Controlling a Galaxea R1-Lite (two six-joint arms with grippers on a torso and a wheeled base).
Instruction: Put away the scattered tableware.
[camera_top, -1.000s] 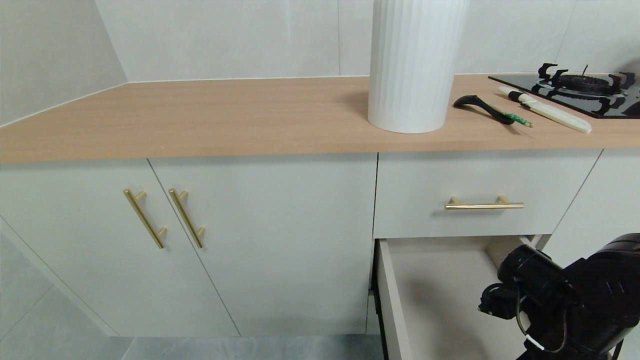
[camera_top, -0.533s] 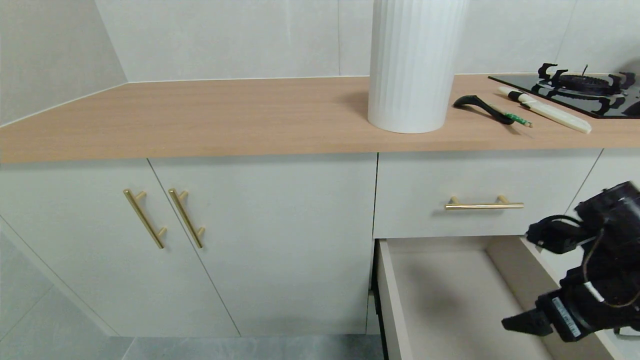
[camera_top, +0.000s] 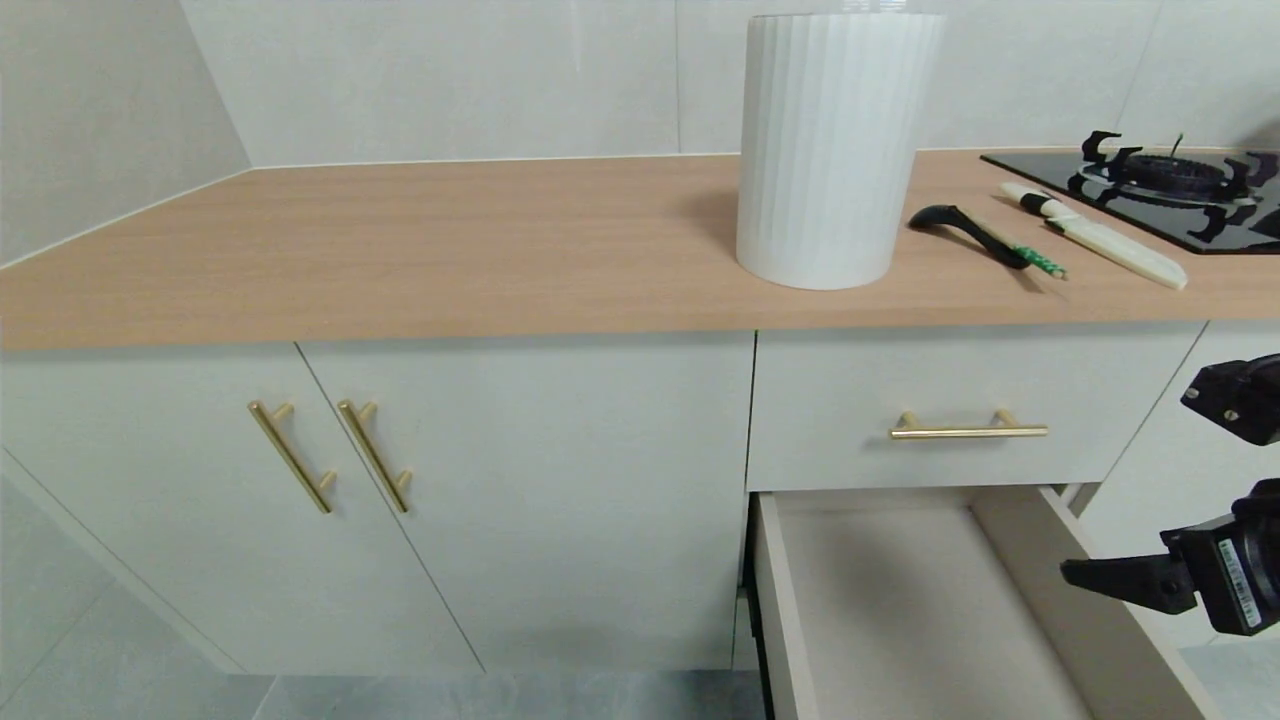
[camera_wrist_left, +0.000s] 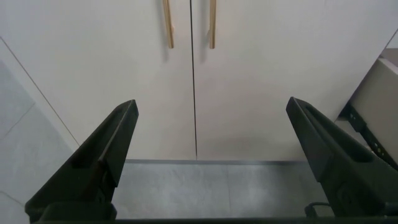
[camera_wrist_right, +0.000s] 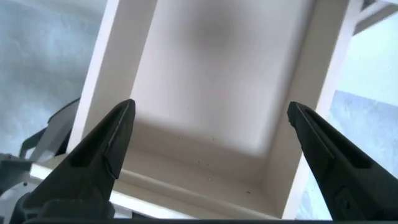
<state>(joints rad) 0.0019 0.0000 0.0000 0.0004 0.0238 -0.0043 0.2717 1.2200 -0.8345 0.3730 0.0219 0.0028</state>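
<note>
Well above right fingers (camera_top: 1110, 578): tableware (camera_top: 965, 228) on countertop (camera_top: 450, 250).

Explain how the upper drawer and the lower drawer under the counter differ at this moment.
The upper drawer is shut, while the lower drawer is pulled out towards the robot. The upper drawer shows its flat front with a gold bar handle; the lower drawer shows its inside floor and side walls. Both are the same pale colour and sit in one column under the wooden counter.
</note>
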